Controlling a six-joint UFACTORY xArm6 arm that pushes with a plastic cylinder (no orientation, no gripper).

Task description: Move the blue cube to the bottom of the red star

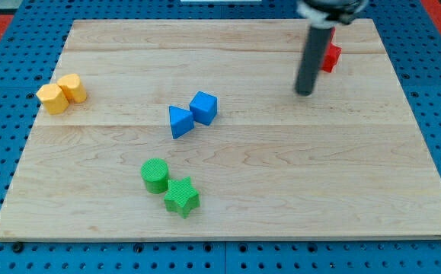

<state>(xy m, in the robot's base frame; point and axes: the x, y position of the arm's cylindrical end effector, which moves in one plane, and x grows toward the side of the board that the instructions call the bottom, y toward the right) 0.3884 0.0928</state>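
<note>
The blue cube [203, 107] sits near the board's middle, touching a blue triangle [179, 122] on its left. The red star [329, 55] lies near the view's top right, partly hidden behind my rod. My tip [305, 93] is moving low over the board just below and left of the red star, well to the right of the blue cube.
Two yellow blocks [62, 93] sit touching at the view's left edge of the board. A green cylinder [155, 175] and a green star [181, 196] sit together toward the view's bottom. The wooden board [342, 190] lies on a blue pegboard.
</note>
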